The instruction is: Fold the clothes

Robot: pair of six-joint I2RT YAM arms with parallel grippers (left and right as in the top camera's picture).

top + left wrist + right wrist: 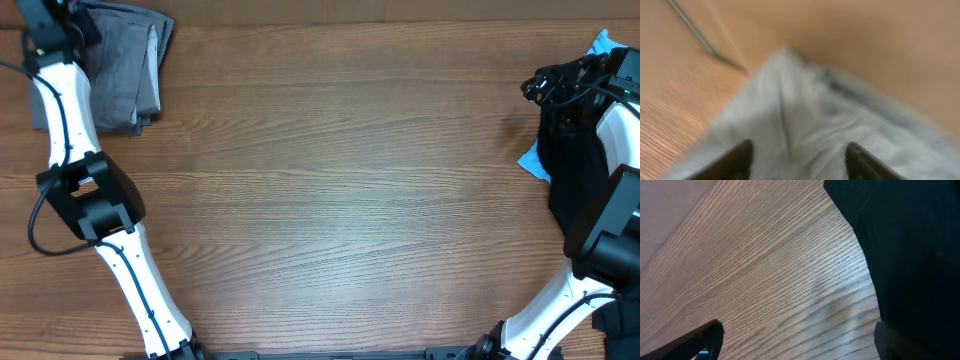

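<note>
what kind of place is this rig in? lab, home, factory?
Probably a lab robot workbench, not a home: a wood-grain table, a left arm and right arm based at its near edge, and laundry on it: folded grey shorts at one corner, a black garment with light-blue cloth opposite.

Arms: two, left arm (pixel 62 120) and right arm (pixel 622 140). Tools: two, one per arm, left tool (pixel 799 150) and right tool (pixel 797 327), two fingers each (four tips total across the wrist views). Clothes: three items, one of each kind: one grey folded piece (pixel 125 70), one black garment (pixel 565 175), one light-blue cloth (pixel 535 160) (shows as two patches beside the black one). Cloth colours counted: three. Surface (pixel 340 200): one, wooden. Cables (pixel 35 225): black ones along both arms.
</note>
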